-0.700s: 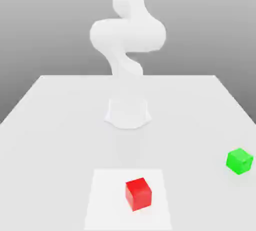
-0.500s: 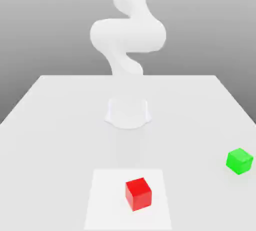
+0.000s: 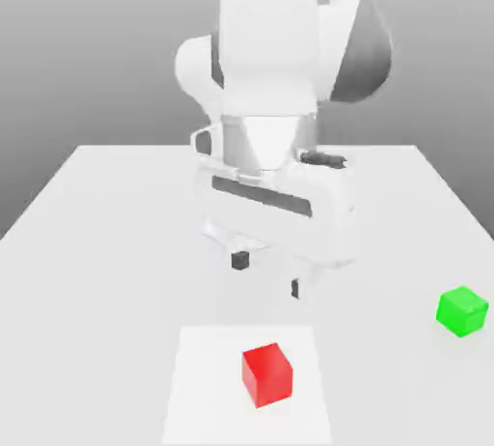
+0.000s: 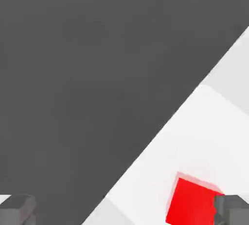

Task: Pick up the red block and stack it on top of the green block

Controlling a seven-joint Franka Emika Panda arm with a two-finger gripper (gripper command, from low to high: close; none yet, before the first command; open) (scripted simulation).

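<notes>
The red block [image 3: 266, 374] sits on a paler square patch [image 3: 203, 386] near the table's front edge; the hand view catches it too, red block [image 4: 191, 203] close to one fingertip. My gripper [image 3: 267, 274] hangs open above the table, behind and above the red block, with nothing between its dark fingertips [image 3: 240, 260]. In the hand view the fingertips [image 4: 232, 210] stand wide apart at the frame's corners. The green block [image 3: 461, 311] rests on the table at the exterior view's right, well apart from the gripper.
The white table [image 3: 96, 241] spreads out around both blocks. The arm's white body [image 3: 270, 48] rises behind the hand at the table's middle back. In the hand view, dark ground lies beyond the table's edge [image 4: 160, 131].
The hand has swung down from out of frame at the top into the middle of the exterior view, now hanging above the table behind the red block. Neither block has moved.
</notes>
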